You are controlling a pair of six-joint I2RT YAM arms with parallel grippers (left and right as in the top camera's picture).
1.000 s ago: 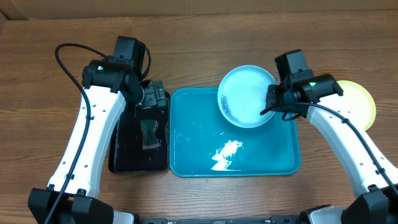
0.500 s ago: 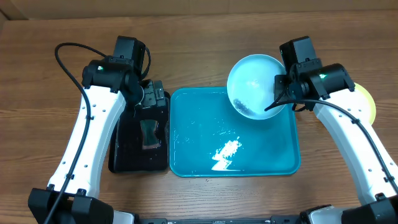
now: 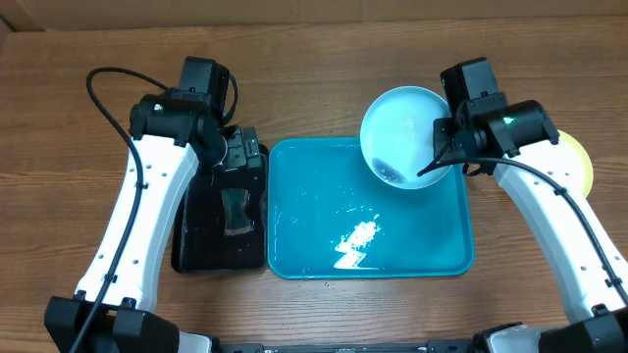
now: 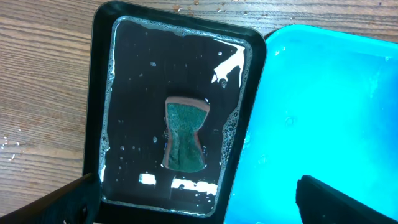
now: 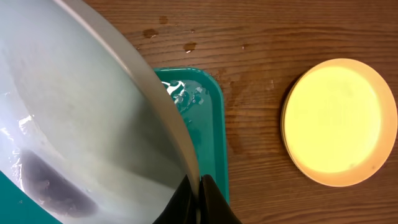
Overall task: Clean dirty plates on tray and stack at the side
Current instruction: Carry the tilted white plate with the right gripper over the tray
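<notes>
Under both arms the desk [image 3: 324,59] and the tray [image 3: 304,226] look the same as a second ago. The tray is bare but for wet streaks, and its far right corner lies just beneath the right hand [image 3: 432,162]. The black tray [image 4: 134,74] below the left hand [image 4: 196,186] has not shifted either.

What moved is the plate [image 3: 402,132]. Pinched by its rim in the right hand and tilted, it has drifted outward so that it now half overhangs the tray's far rim, and it has all but stopped there. The yellow plates [image 5: 339,121] sit on the desk, just outboard of that hand.

The left hand hangs spread and empty above the black tray, just beyond the sponge [image 4: 185,134]. A dark smear [image 5: 43,180] has gathered at the plate's edge, just inboard of the right hand. I judge the plate not yet clean, so draining or wiping should come before stacking.
</notes>
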